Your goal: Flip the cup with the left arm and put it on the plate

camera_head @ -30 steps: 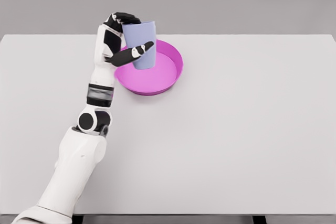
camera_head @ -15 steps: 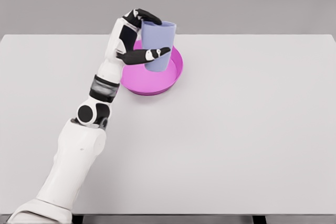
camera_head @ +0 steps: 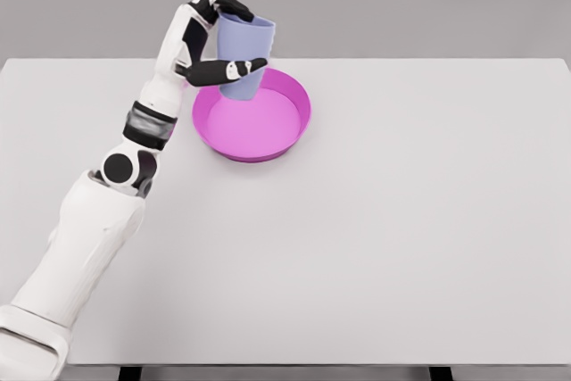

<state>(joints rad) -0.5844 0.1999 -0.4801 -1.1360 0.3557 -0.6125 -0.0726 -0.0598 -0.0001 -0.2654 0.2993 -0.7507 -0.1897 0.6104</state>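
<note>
Grey backdrop behind a wide white counter (camera_head: 401,247), seen from my head cam. Only the left arm was in frame, coming up from the lower-left corner and reaching diagonally toward the far-left part of the surface. No right arm in view.

Left hand (camera_head: 212,40) was clamped on the cup (camera_head: 244,53): thumb (camera_head: 234,69) across the near face of the cup, approx. mid-height, dark fingers (camera_head: 230,4) curled over the far top edge. Grip looked firm from what I could see; contact on the back side was hidden by the cup itself.

Cup: pale lavender-blue, tapered, wider end up and narrow end down, tilted a little w/ its top leaning to the right. Couldn't tell from this angle whether the wide end was the open mouth, since the rim sat roughly edge-on to the cam.

Its lower end overlapped the far-left rim of the plate (camera_head: 290,136) in the pic. Whether it was touching the plate or held just above it, I couldn't tell; no clear shadow or gap to judge by.

Plate: magenta, round, raised wall, sitting flat on the counter left of center and toward the far edge. Its inner floor was lighter pink, bare apart from where the cup covered it.
</note>
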